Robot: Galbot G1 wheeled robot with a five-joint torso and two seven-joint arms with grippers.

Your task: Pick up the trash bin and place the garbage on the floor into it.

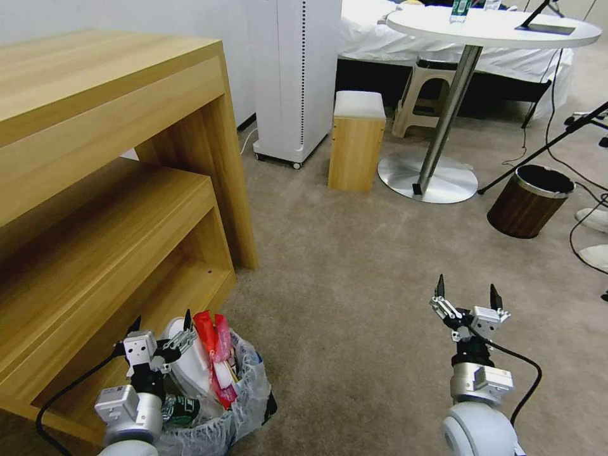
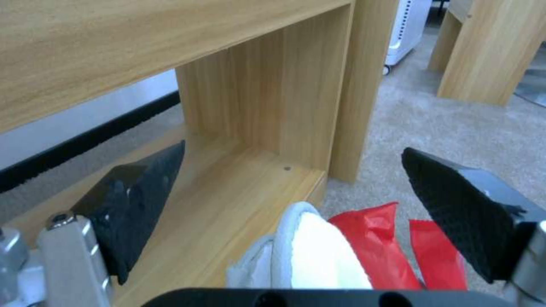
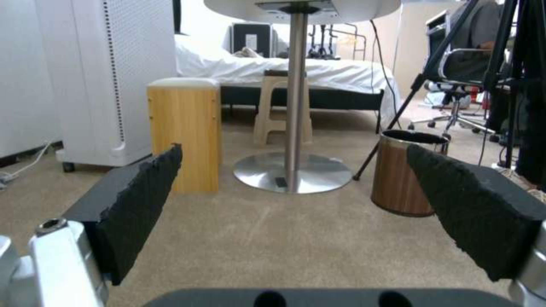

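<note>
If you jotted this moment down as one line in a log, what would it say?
left hand: open, above trash bin | bin: on carpet by wooden shelf, holds slipper, red wrappers | right hand: open, empty, over carpet

The beige carpeted floor (image 1: 342, 266) carries the bag-lined trash bin (image 1: 244, 405) beside the wooden shelf unit (image 1: 114, 209), plus a wooden stool (image 1: 356, 149), round table base (image 1: 427, 177) and brown bin (image 1: 527, 201).

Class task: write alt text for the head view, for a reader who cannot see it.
The open left gripper hovers over the trash bin, stuffed with garbage, beside a wooden shelf unit. The open right gripper hangs above bare floor.
</note>
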